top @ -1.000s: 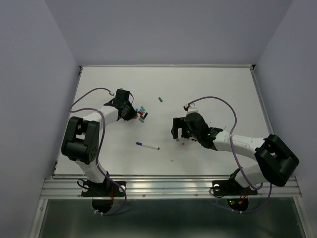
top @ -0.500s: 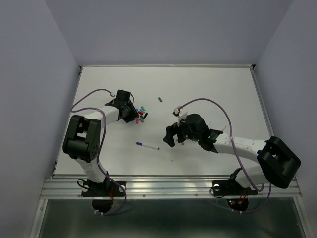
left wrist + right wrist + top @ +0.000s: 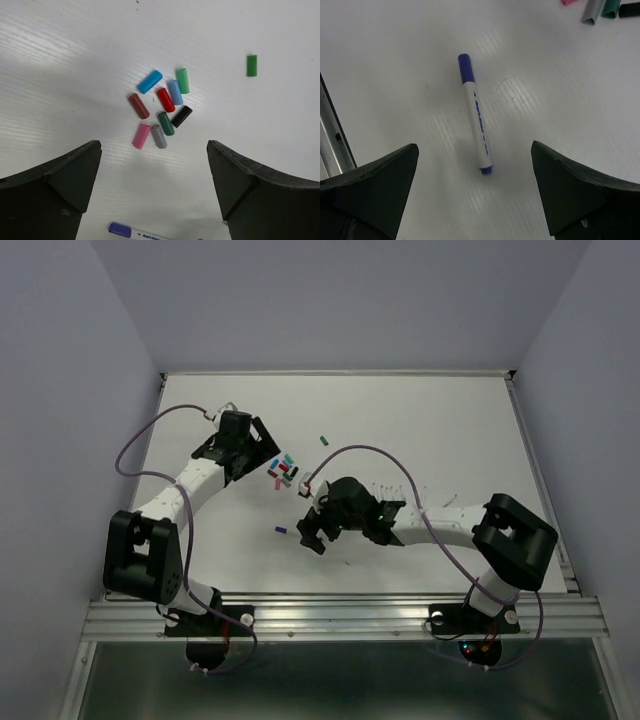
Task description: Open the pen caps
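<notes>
Trouble is waiting if the right claw (image 3: pixel 311 533), hanging spread apart over the purple-capped pen (image 3: pixel 477 132), is closing off-centre and rolling it across the tabletop (image 3: pixel 390 75).

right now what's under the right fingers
A white pen with its purple cap on lies flat on the table. In the top view the right arm hides its barrel.

The left arm (image 3: pixel 180 495) stretches up from its base, forearm slanting in toward the middle. The left claw (image 3: pixel 256 452) points downward, jaws spread wide, and its dark fingers (image 3: pixel 55 185) frame both bottom corners of the wrist view. The right arm (image 3: pixel 440 527) lies low, reaching far across to the left. The right claw (image 3: pixel 310 533) hangs wide apart too, gripping nothing.
</notes>
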Robot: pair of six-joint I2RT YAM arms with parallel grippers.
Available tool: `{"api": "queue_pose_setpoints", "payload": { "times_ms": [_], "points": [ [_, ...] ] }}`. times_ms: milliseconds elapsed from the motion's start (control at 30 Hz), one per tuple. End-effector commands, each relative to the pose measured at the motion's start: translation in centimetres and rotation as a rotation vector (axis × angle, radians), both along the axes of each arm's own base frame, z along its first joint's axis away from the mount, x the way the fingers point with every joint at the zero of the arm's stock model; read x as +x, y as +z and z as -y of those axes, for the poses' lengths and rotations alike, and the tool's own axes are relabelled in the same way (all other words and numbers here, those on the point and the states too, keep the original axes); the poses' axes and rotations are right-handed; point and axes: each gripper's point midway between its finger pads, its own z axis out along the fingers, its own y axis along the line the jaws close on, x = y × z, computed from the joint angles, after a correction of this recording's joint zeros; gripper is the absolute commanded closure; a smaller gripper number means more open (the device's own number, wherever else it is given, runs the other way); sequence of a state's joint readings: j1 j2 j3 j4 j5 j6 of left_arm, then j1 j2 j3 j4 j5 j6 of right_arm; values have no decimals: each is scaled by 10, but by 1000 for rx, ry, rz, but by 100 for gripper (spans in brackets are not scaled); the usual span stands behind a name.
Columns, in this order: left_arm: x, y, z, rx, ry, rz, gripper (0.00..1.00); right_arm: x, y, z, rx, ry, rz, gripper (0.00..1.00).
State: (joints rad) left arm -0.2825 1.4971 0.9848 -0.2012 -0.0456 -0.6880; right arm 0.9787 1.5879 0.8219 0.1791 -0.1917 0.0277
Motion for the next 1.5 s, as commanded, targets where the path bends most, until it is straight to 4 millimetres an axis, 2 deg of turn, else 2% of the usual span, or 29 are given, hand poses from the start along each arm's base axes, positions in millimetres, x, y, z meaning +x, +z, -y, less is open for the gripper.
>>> {"api": "queue_pose_setpoints", "payload": {
  "times_ms": [0,67,167,233,333,367,400,467,500,600,667,767,833,967,1000,1033,1133,1167,1300,1467],
  "points": [
    [6,47,-13,32,61,114,1,14,3,-26,-28,33,105,0],
    [3,53,-19,36,87,126,1,14,-6,-38,-55,48,124,0],
    [0,55,-29,55,120,130,1,21,-20,-43,-124,26,168,0],
    [-2,52,-31,58,126,123,1,20,-32,-42,-187,33,174,0],
    [-3,49,-34,53,135,121,1,21,-50,-39,-263,15,194,7],
    [-4,48,-36,52,139,119,1,22,-54,-37,-277,9,192,12],
    [-4,47,-37,52,140,117,1,18,-60,-36,-293,8,187,27],
    [-4,48,-38,56,137,118,1,15,-65,-32,-307,8,165,42],
    [-4,48,-39,55,141,118,1,12,-67,-31,-309,15,151,58],
    [-3,51,-40,51,141,127,1,3,-69,-26,-299,23,116,82],
    [-3,54,-40,45,137,138,1,0,-69,-24,-290,0,91,95],
    [-6,54,-36,31,116,143,1,2,-68,-20,-278,-57,73,99],
    [-6,56,-25,-8,62,159,1,8,-61,-20,-263,-103,86,99],
    [-15,58,6,-132,-81,181,1,26,-30,-20,-145,-251,54,99],
    [-18,60,12,-157,-101,180,1,39,-21,-15,-110,-294,41,99],
    [-19,60,14,-167,-106,180,1,40,-5,-18,-39,-300,20,99],
    [-25,60,27,-197,-132,174,1,47,24,-18,90,-300,8,99],
    [-27,62,32,-211,-146,177,1,45,30,-20,116,-295,3,99],
    [-33,67,57,-232,-173,182,2,63,44,-13,192,-371,-33,99],
    [-35,71,71,-246,-175,188,9,77,67,-9,297,-405,-43,99]
  ]
}}
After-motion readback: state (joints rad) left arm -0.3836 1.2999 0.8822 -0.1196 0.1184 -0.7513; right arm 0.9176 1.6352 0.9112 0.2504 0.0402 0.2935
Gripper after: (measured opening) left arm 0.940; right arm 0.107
